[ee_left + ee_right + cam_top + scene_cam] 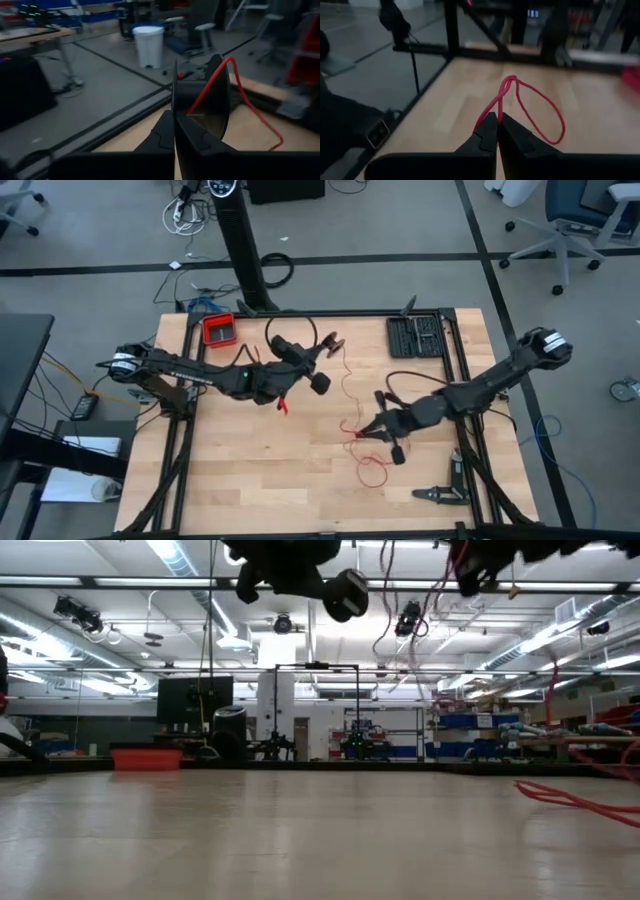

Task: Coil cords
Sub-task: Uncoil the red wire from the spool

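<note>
Between the right gripper (497,131) jaws, pinched, the red cord (540,107) loops out.

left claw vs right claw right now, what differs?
The left claw is shut on a black spool with red cord running onto it; the right claw pinches the red cord directly, a loop standing beyond it. From above, the left claw sits nearer the red tray, the right claw toward the table's middle. Both are shut.

One camera looks straight down, one skims the table (300,470) level, two apparently ride wrists.
</note>
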